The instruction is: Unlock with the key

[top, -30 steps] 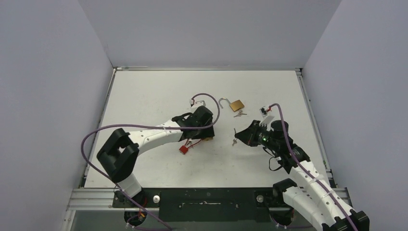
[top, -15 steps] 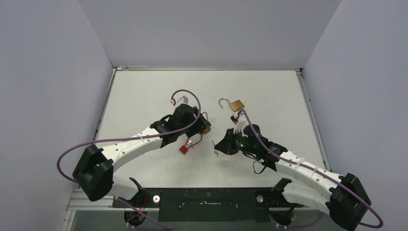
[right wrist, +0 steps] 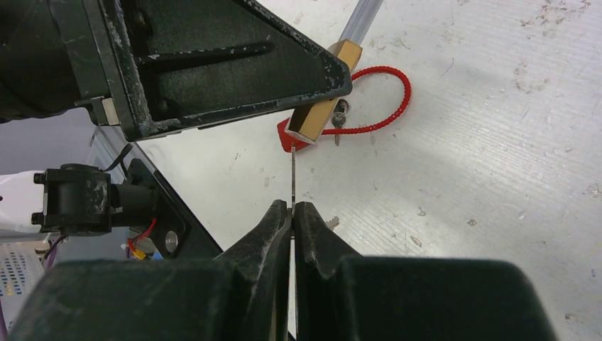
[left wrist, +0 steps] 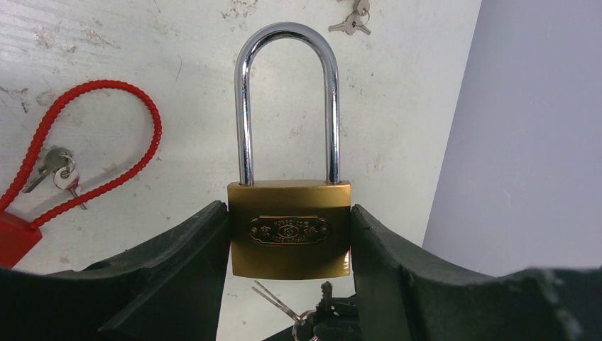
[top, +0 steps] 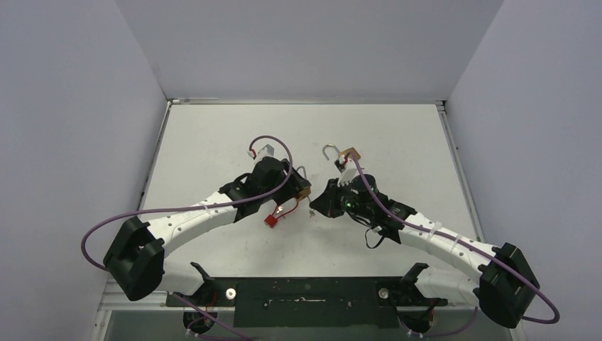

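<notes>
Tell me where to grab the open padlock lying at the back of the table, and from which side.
Probably the brass body, from straight above, closing across its narrow edges. It lies flat on the table, so its broad faces cannot be pinched, and the thin shackle swung out to its left offers a poorer hold.

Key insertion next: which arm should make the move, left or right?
Right. The right gripper pinches the key, whose tip sits at the bottom end of the padlock. The left gripper is clamped on the padlock body, so it should probably just hold.
</notes>
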Available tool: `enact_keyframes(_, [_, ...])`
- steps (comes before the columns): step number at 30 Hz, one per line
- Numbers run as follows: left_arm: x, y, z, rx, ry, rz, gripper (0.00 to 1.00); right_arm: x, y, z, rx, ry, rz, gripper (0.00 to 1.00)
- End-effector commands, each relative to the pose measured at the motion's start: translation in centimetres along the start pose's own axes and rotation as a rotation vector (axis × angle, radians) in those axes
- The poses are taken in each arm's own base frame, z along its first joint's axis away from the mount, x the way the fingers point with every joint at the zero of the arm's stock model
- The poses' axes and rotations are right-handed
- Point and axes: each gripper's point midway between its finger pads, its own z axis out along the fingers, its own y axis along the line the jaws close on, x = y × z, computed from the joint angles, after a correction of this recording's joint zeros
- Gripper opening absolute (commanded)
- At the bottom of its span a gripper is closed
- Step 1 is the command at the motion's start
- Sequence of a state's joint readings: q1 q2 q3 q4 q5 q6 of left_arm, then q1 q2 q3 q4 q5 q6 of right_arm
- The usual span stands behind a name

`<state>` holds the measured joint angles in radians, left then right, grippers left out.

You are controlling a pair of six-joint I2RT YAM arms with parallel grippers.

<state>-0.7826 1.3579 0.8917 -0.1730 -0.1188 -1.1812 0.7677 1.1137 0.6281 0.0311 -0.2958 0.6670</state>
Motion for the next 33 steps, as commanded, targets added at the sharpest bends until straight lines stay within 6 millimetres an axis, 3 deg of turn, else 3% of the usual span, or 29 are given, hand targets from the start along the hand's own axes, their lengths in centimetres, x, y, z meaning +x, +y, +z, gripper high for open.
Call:
enact_keyframes(1, [-2.3, -4.9, -1.9, 0.185, -0.066, -0.060, 0.22, -2.8, 1.7, 0.1, -0.025, -0.079, -0.034, 0.00])
enact_keyframes(18, [-2.5, -5.1, -2.0, 0.204, -0.075, -0.073, 0.21, -1.5, 1.4, 0.8, -0.014, -0.015, -0.040, 0.00])
enact_keyframes(33, [-2.0, -5.6, -2.3, 0.248, -0.053, -0.086, 0.21, -2.2, 1.3, 1.3, 0.007, -0.031, -0.013, 0.00])
